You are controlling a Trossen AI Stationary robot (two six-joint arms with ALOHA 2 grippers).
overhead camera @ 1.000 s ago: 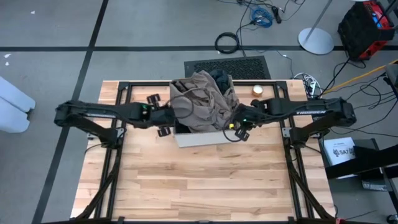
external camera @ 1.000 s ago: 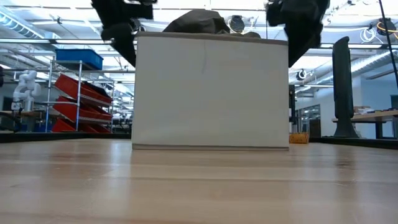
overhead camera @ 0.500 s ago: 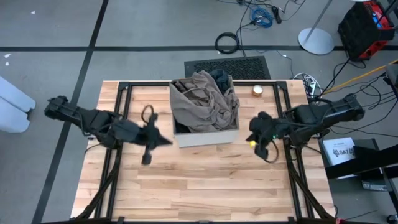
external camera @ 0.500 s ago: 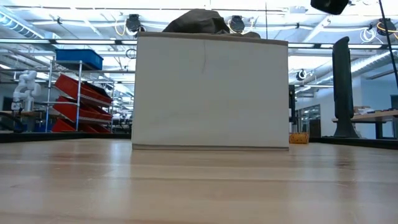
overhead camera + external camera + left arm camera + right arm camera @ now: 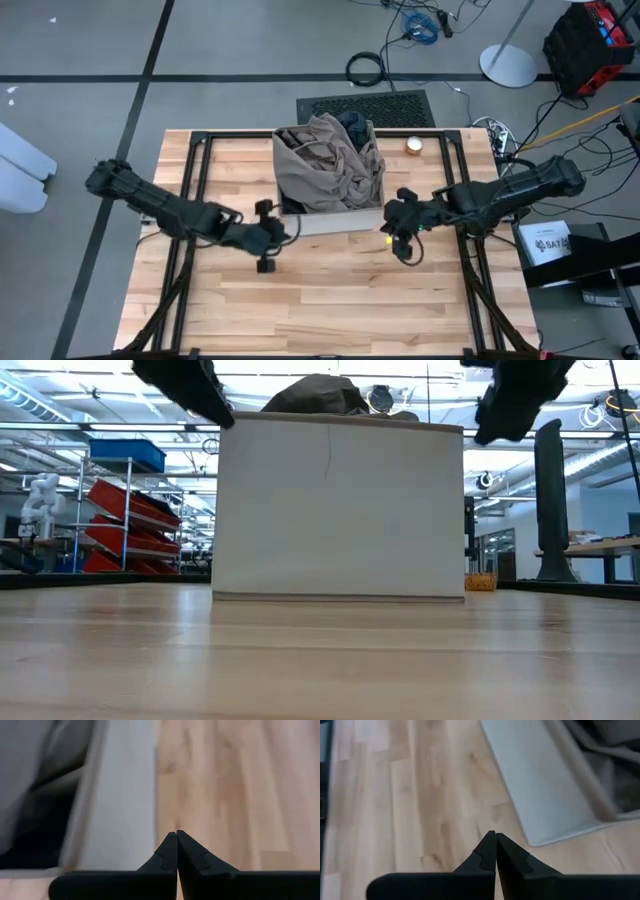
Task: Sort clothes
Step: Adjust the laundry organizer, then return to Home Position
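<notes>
Your left hand (image 5: 266,236) and right hand (image 5: 398,222) hover pinched closed and empty beside the box (image 5: 330,220) heaped with taupe cloth (image 5: 330,160) on the desk (image 5: 330,300).

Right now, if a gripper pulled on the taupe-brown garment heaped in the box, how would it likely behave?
The taupe-brown garment lies in loose folds, so it would probably drape limply. It spills over the box rim, so it might snag or drag pieces beneath.

The box (image 5: 340,508) hides most of the clothes (image 5: 318,396) in the low view, where both arms are cut off at the top edge.
</notes>
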